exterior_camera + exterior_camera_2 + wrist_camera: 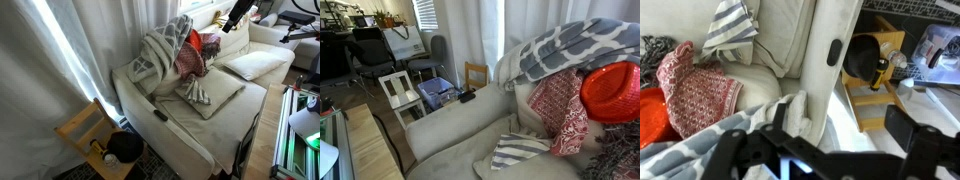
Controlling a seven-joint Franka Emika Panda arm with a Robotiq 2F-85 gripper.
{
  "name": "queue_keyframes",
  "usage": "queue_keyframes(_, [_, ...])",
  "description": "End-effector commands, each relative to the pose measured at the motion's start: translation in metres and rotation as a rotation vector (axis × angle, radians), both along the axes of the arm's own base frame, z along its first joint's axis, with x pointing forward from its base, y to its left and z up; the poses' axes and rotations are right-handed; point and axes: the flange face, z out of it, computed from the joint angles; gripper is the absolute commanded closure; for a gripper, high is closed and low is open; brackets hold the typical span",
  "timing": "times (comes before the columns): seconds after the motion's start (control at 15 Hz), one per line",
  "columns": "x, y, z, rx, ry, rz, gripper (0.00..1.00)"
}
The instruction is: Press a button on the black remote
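Note:
The black remote (160, 115) is a small slim bar lying on the cream sofa's armrest (150, 100). It also shows in an exterior view (467, 97) and in the wrist view (834, 52). My gripper (235, 18) hangs high above the armrest end of the sofa, well away from the remote. In the wrist view the gripper (840, 120) is open and empty, with the armrest and the remote far below it. The gripper does not show in the exterior view that looks along the sofa.
A grey-and-white blanket (160, 45), a red patterned cloth (700, 95) and a red basket (615, 90) are piled on the sofa. A striped cloth (515, 152) lies on the seat. A wooden chair (85, 130) beside the armrest holds a round black lump (125, 147).

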Motion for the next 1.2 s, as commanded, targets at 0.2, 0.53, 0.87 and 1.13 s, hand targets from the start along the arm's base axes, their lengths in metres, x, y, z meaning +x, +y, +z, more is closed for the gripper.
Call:
queue_keyframes(0.2, [-0.006, -0.002, -0.028, -0.006, 0.065, -0.001, 0.00])
queue_keyframes(0.53, [-0.005, -0.001, -0.028, -0.006, 0.064, -0.001, 0.00])
queue_keyframes(0.87, [0.051, 0.051, -0.027, 0.037, 0.094, 0.249, 0.00])
queue_keyframes(1.13, [0.098, 0.078, -0.050, 0.096, 0.164, 0.402, 0.00])
